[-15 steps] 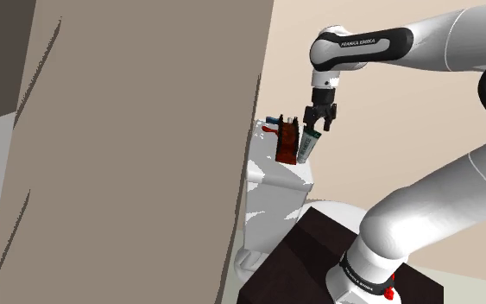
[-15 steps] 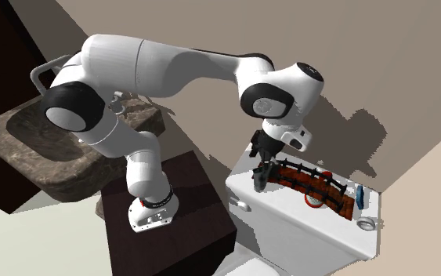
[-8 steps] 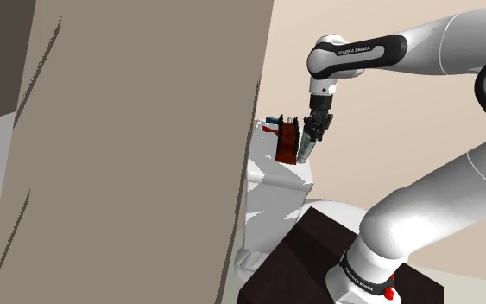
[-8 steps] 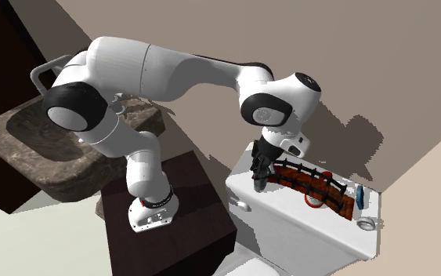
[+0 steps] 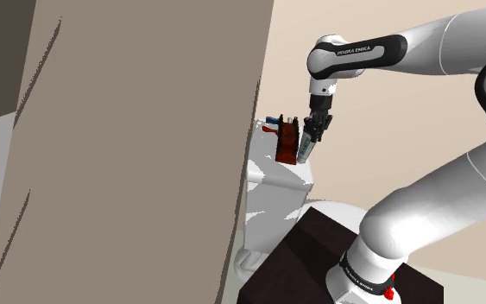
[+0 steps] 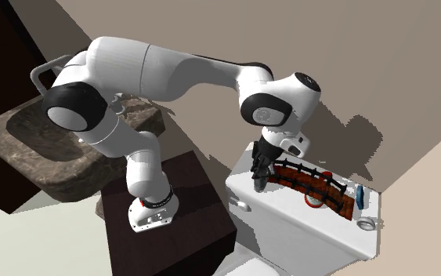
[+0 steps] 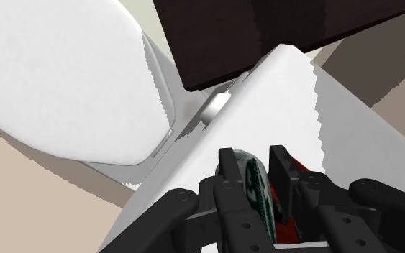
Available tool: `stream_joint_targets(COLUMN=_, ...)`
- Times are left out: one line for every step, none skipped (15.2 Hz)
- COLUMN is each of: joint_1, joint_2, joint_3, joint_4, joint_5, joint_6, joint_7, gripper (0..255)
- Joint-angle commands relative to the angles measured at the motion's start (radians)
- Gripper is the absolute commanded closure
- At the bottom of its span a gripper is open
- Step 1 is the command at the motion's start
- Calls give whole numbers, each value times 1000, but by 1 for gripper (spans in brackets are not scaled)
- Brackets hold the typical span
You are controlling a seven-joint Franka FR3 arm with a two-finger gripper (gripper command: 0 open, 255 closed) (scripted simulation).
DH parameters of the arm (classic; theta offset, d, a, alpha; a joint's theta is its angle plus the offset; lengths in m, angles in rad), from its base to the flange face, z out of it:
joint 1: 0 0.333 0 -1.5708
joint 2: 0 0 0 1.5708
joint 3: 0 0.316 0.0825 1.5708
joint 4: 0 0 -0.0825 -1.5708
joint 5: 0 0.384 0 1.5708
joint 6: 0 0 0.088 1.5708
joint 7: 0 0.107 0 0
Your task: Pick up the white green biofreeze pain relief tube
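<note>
One tube (image 7: 257, 188), white with dark green print, stands upright on the white toilet tank (image 6: 297, 223), right of centre in the shoulder view, beside a red-brown rack (image 6: 314, 184). The black gripper (image 7: 253, 157) pinches its upper end, fingers pressed against both sides.

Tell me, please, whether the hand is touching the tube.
Touching. In the wrist view the hand clasps the tube, both fingers against its sides.
</note>
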Motion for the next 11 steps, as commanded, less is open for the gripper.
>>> stream_joint_targets(joint_1=1, joint_2=-3, joint_3=2, joint_4=10, joint_5=1, joint_6=-14, joint_7=1, gripper=255)
stream_joint_targets(joint_1=1, joint_2=-5, joint_3=3, joint_4=22, joint_5=1, joint_6=-28, joint_7=0, gripper=255)
stream_joint_targets(joint_1=1, joint_2=-5, joint_3=4, joint_4=35, joint_5=2, joint_6=-41, joint_7=0, gripper=255)
stream_joint_targets(joint_1=2, joint_2=-6, joint_3=5, joint_4=48, joint_5=2, joint_6=-55, joint_7=-1, gripper=255)
stream_joint_targets(joint_1=2, joint_2=-7, joint_3=6, joint_4=60, joint_5=3, joint_6=-68, joint_7=-1, gripper=255)
stream_joint_targets(joint_1=2, joint_2=-7, joint_3=7, joint_4=73, joint_5=3, joint_6=-82, joint_7=-2, gripper=255)
stream_joint_targets(joint_1=3, joint_2=-8, joint_3=8, joint_4=87, joint_5=4, joint_6=-95, joint_7=-3, gripper=255)
stream_joint_targets(joint_1=3, joint_2=-8, joint_3=9, joint_4=100, joint_5=5, joint_6=-109, joint_7=-3, gripper=255)
stream_joint_targets(joint_1=3, joint_2=-7, joint_3=10, joint_4=114, joint_5=5, joint_6=-122, joint_7=-4, gripper=255)
stream_joint_targets(joint_1=4, joint_2=-7, joint_3=11, joint_4=127, joint_5=6, joint_6=-135, joint_7=-5, gripper=255)
stream_joint_targets(joint_1=4, joint_2=-6, joint_3=12, joint_4=141, joint_5=6, joint_6=-149, joint_7=-6, gripper=255)
